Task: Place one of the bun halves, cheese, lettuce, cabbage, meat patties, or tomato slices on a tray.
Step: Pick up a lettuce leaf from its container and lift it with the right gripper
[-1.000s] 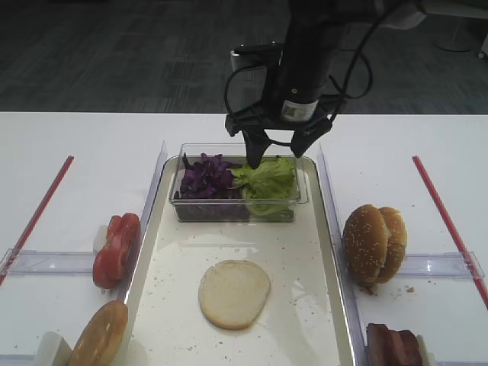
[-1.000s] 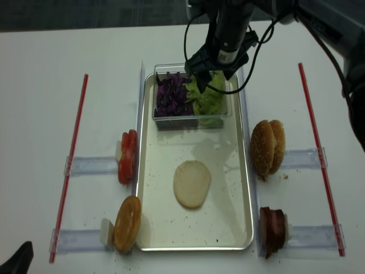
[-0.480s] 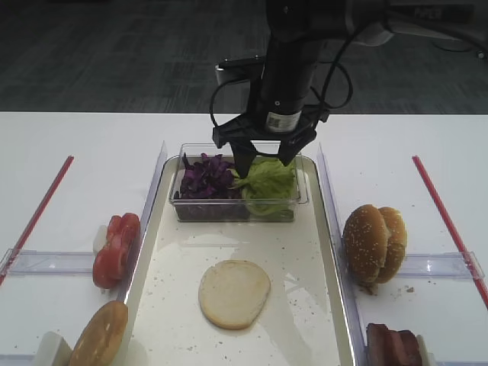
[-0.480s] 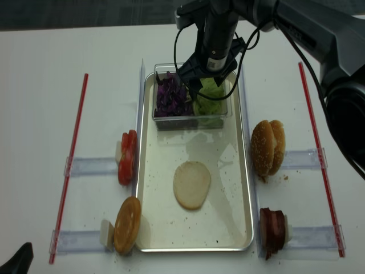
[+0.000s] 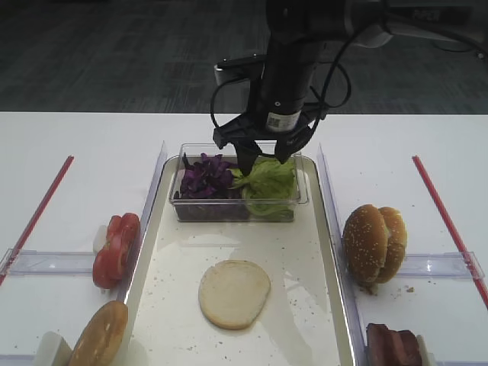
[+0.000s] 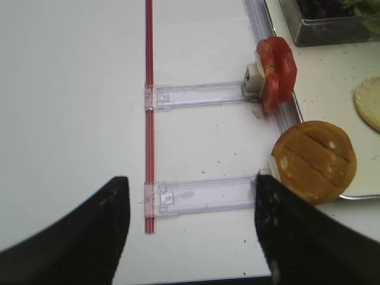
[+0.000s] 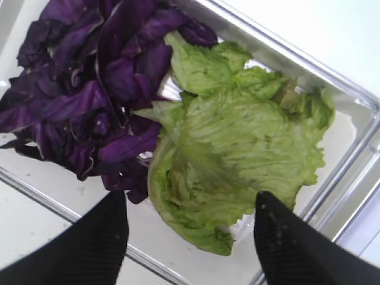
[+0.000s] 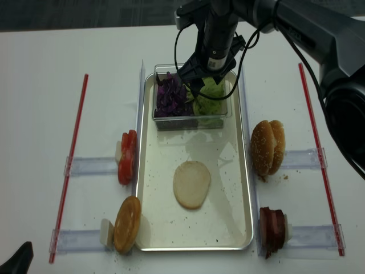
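While the lettuce (image 7: 237, 154) lies in the tub (image 5: 301, 200) at the tray's (image 5: 324, 229) far end beside the cabbage (image 7: 83, 89), the right tool (image 7: 190, 228) hangs just over it, spread and pinching nothing. The pick looks in hand; next it must drop and close on one leaf. Only the left wrist view shows the left tool (image 6: 187, 228), spread over bare surface (image 6: 71, 89).

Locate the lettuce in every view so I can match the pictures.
Exterior high: lettuce in the right half of the clear tub, upper centre.
Realsense high: lettuce upper centre, right of the cabbage.
Right wrist: lettuce fills the centre-right.
Left wrist: only a green scrap at the top right corner.
Shared landmark: the tub, with the cabbage beside the lettuce.
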You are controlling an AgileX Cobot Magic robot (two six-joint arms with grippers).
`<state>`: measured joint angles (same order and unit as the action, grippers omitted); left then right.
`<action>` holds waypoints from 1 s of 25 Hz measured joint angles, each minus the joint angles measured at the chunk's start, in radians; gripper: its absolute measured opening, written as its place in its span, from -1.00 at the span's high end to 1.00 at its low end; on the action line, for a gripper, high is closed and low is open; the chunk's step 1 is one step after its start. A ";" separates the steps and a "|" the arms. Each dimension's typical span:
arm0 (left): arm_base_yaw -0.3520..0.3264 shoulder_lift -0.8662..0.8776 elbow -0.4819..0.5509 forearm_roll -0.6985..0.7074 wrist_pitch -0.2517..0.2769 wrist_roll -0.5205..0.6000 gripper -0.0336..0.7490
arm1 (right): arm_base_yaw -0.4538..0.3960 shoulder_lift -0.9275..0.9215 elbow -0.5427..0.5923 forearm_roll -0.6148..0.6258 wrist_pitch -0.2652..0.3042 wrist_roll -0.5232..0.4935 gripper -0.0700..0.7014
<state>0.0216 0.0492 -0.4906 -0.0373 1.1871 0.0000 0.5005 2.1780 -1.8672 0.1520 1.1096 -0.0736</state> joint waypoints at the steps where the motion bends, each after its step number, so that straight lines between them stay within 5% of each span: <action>1: 0.000 0.000 0.000 0.000 0.000 0.000 -0.16 | 0.000 0.002 0.000 -0.002 -0.003 -0.010 -0.45; 25: 0.000 0.000 0.000 0.000 -0.001 0.000 -0.16 | 0.002 0.096 -0.002 -0.016 -0.061 -0.045 -0.35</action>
<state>0.0216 0.0492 -0.4906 -0.0373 1.1862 0.0000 0.5020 2.2745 -1.8693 0.1358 1.0490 -0.1189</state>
